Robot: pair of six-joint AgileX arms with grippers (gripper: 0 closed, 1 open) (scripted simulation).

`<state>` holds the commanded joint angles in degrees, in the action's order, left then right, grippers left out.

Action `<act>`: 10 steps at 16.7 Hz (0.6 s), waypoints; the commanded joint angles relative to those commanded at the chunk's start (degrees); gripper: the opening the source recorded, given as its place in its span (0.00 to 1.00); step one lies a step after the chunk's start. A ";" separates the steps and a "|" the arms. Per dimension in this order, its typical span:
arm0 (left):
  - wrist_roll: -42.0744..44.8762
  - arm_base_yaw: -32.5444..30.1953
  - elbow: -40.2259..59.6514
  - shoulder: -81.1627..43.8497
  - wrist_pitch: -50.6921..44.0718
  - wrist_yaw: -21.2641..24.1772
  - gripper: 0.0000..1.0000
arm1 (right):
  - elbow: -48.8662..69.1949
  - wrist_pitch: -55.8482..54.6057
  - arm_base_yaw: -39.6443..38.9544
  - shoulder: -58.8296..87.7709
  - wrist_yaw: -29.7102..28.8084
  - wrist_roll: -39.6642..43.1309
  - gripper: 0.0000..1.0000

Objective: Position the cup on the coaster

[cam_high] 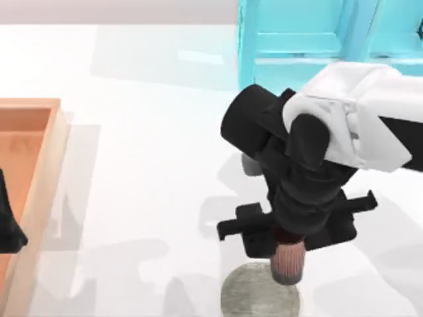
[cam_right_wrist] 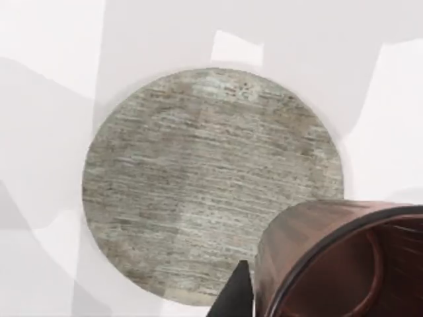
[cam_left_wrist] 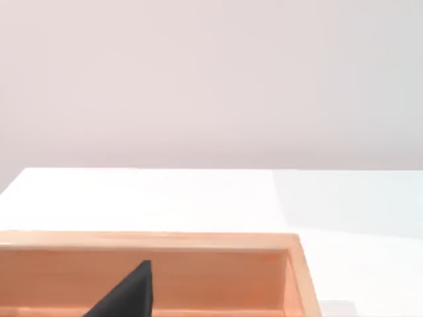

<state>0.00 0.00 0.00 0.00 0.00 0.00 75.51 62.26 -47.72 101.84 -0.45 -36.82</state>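
Right arm carrying the cup over the coaster; left arm parked.

Left gripper (cam_high: 10, 228) is idling over the wooden tray (cam_high: 39, 172) at the table's left edge, its finger state impossible to tell. Right gripper (cam_high: 289, 247) is clenching the cup (cam_high: 288, 261), hanging it above the coaster (cam_high: 254, 294) near the table's front edge. Transport step looks nearly done; next probably calls for centring, lowering, then releasing. Right wrist view is showing the cup's dark inside offset toward the coaster's rim; top view hides that.
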 joint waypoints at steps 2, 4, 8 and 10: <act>0.00 0.00 0.00 0.00 0.00 0.00 1.00 | 0.50 0.27 -2.83 -0.70 -0.07 -7.99 0.00; 0.00 0.00 0.00 0.00 0.00 0.00 1.00 | 0.77 0.45 -4.90 -1.29 -0.09 -13.67 0.00; 0.00 0.00 0.00 0.00 0.00 0.00 1.00 | 0.72 0.31 -6.32 -2.19 -0.14 -18.00 0.00; 0.00 0.00 0.00 0.00 0.00 0.00 1.00 | 0.72 0.31 -6.32 -2.19 -0.14 -18.00 0.00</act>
<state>0.00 0.00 0.00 0.00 0.00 0.00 76.24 62.57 -54.04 99.64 -0.59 -54.82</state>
